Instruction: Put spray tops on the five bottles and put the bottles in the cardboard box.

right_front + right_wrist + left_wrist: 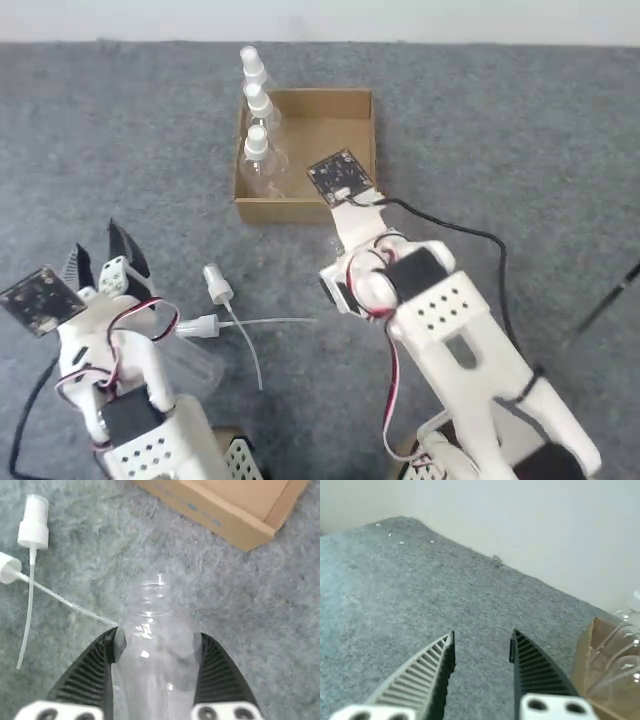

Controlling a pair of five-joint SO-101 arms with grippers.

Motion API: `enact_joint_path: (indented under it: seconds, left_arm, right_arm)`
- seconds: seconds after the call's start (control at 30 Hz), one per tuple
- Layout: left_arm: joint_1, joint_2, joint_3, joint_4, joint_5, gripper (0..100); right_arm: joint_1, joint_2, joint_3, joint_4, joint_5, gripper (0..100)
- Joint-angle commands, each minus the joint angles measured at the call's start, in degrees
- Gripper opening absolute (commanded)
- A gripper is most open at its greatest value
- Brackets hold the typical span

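Grey carpeted worktop [500,120]: carries everything, with the box at the far middle and the arms at the near side.

Brown cardboard box [320,130]: open. Three clear capped bottles [258,150] stand along one wall.

Right gripper [157,635]: jaws closed around the body of a clear uncapped plastic bottle [157,605]. Its open neck points towards the box, near the front wall.

Left gripper [482,640]: jaws partly open with nothing between them, over bare carpet well apart from the box.

Faint clear shape [195,365]: lies beside the left arm and is probably the fifth bottle, though it is hard to tell.

Two loose white spray tops with thin dip tubes [215,285]: lie on the carpet between the arms, tubes crossing.

Risk: the held bottle could be boxed without a top. A limp tube may also miss the narrow neck. Lifting one top may drag the other by the crossed tubes. The smooth bottle could twist in the jaws while a top is pressed on.
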Motion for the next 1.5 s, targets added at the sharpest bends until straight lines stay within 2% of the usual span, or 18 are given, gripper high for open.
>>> enact_joint_path:
  seconds: [0.0, 0.2, 0.53, 0.7, 1.03, 1.47]
  left_arm:
    - [1.23, -0.70, -8.04, 5.89, 0.62, 17]
    - [1.49, -0.44, -15.87, 15.91, -1.93, 21]
    - [1.58, -0.35, -20.18, 23.74, -9.93, 21]
    - [1.58, -0.26, -21.58, 25.85, -14.24, 21]
    - [8.44, 0.44, -21.49, 28.66, -20.13, 22]
    - [15.21, 28.75, -30.90, 32.35, -26.20, 22]
  right_arm:
    - [0.66, -5.49, 1.67, -3.91, -1.05, 3.1]
    - [0.66, -9.36, 7.56, -10.33, -1.05, 3.1]
    - [0.66, -9.63, 8.79, -11.56, -1.05, 3.1]
    - [1.45, -9.63, 8.79, -11.56, -1.05, 3.1]
    - [5.58, -9.63, 8.88, -13.23, -1.05, 3.1]
    - [5.76, -9.63, 8.88, -13.23, -1.05, 3.1]
